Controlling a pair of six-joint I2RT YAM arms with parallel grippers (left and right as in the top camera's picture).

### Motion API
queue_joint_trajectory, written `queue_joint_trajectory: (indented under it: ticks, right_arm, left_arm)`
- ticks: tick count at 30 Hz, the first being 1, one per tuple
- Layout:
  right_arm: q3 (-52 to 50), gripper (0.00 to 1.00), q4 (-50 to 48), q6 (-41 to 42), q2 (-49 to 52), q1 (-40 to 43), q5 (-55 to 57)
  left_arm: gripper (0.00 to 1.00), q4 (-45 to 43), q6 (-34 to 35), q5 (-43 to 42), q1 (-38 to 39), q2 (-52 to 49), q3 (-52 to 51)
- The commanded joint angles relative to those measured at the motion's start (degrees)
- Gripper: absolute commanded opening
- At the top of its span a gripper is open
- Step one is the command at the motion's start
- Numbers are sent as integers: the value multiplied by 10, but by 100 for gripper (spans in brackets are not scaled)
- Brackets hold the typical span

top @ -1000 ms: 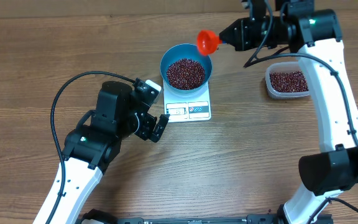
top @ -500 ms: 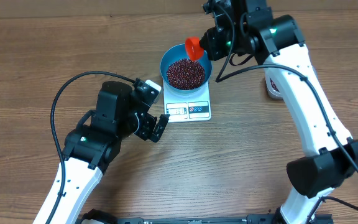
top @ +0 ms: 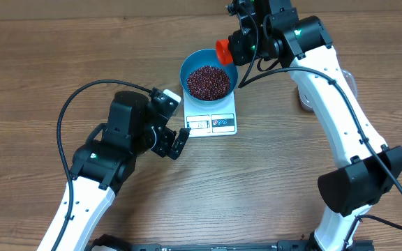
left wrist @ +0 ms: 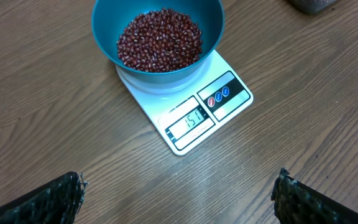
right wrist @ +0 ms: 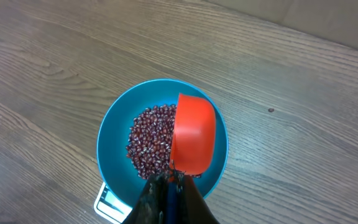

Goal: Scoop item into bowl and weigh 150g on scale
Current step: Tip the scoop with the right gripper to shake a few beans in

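The blue bowl (top: 187, 70) stands on the white scale (top: 212, 123), with a heap of dark red-brown beans (top: 209, 81) in it. My right gripper (top: 233, 49) is shut on the handle of a red scoop (top: 222, 50), which hangs tilted over the bowl's far right rim. In the right wrist view the scoop (right wrist: 193, 134) shows its rounded back above the beans (right wrist: 149, 144) and the bowl (right wrist: 110, 140). My left gripper (top: 181, 142) is open and empty, high over the table left of the scale. Its view shows the bowl (left wrist: 104, 37), beans (left wrist: 160, 38) and scale (left wrist: 185, 140) ahead of the gripper (left wrist: 179, 199).
A clear tub (top: 303, 98) sits right of the scale, mostly hidden by my right arm; its edge shows at the top right of the left wrist view (left wrist: 312, 5). Black cables loop beside both arms. Bare wooden table surrounds the scale.
My right gripper has carried the red scoop left, from beyond the bowl's right rim to over the bowl, and turned it. The arm now covers most of the tub. The left arm has not moved.
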State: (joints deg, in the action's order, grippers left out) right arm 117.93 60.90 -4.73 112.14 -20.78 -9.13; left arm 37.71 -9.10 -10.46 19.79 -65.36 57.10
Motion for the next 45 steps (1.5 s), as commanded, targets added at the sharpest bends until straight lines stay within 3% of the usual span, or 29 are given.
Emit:
queue_joint_trajectory:
  ticks: [1, 45]
  right_arm:
    - [13, 4, -5, -3, 11, -1, 7]
    - [13, 4, -10, -2, 94, -2, 5]
  left_arm:
    - [99, 0, 5, 4, 1, 1, 13]
    - [100, 0, 5, 4, 1, 1, 13]
